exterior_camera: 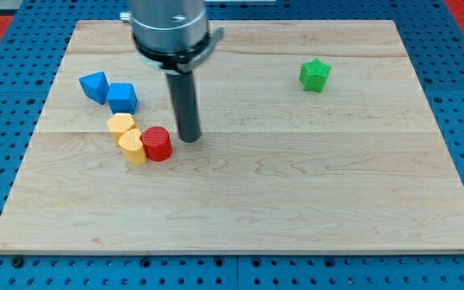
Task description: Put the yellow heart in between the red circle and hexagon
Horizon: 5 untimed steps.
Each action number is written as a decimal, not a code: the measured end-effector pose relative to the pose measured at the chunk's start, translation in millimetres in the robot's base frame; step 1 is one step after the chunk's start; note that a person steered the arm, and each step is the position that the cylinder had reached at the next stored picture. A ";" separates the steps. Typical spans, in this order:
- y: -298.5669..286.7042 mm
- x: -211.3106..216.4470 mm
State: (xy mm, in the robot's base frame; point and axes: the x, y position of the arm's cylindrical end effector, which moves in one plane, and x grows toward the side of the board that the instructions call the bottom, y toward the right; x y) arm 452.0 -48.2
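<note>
A yellow heart (pixel 133 147) lies left of centre on the wooden board (pixel 296 201). A red circle block (pixel 157 143) touches its right side. A yellow hexagon (pixel 120 125) touches the heart's upper left. The three form a short diagonal row with the heart in the middle. My tip (pixel 188 138) rests on the board just right of the red circle, a small gap apart from it.
Two blue blocks sit at the view's upper left: one (pixel 94 86) further left, another (pixel 122 97) beside it, just above the yellow hexagon. A green star (pixel 314 75) stands at the view's upper right. The arm's grey body (pixel 169 28) hangs over the top edge.
</note>
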 end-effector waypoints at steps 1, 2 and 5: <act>19.9 36.6; 14.4 71.6; -101.3 72.2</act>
State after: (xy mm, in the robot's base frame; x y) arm 524.2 -149.4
